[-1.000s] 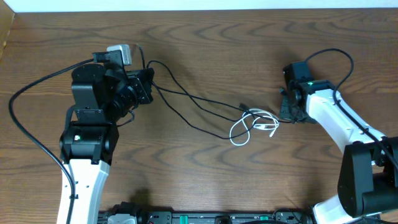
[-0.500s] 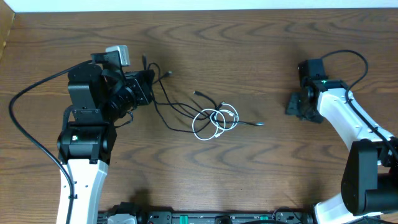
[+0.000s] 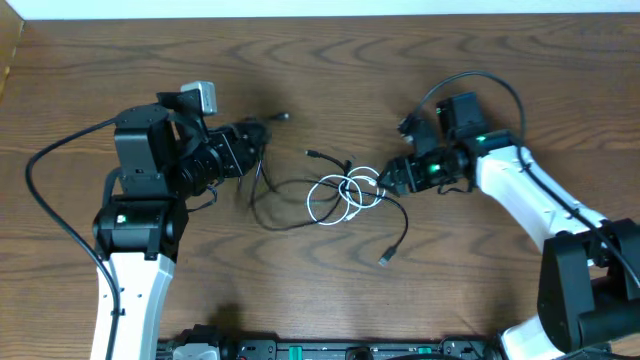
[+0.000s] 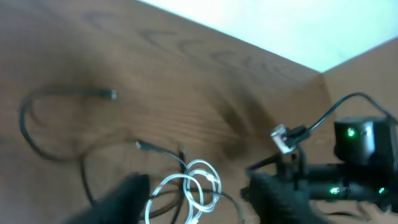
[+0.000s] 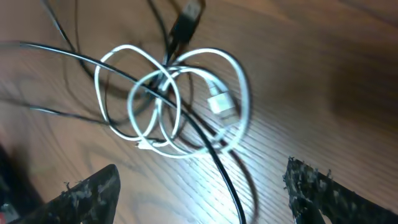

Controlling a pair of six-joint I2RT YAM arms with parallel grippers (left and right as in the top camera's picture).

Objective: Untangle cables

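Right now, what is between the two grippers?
The overhead view shows a looped white cable with black cables threaded through, between the left gripper and right gripper.

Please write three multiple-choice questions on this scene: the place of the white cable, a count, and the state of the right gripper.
1. Where lies the thin white looped cable?
A. on the brown wooden table, between the left gripper and the right gripper
B. in the left gripper
C. off the table
2. How many white cables?
A. three
B. one
C. two
3. The right gripper is:
A. shut on the white cable
B. shut, empty
C. open
Key: 1 A, the overhead view shows it between them; 2 B, the rest are thin black cords; 3 C, its fingers stand wide apart.
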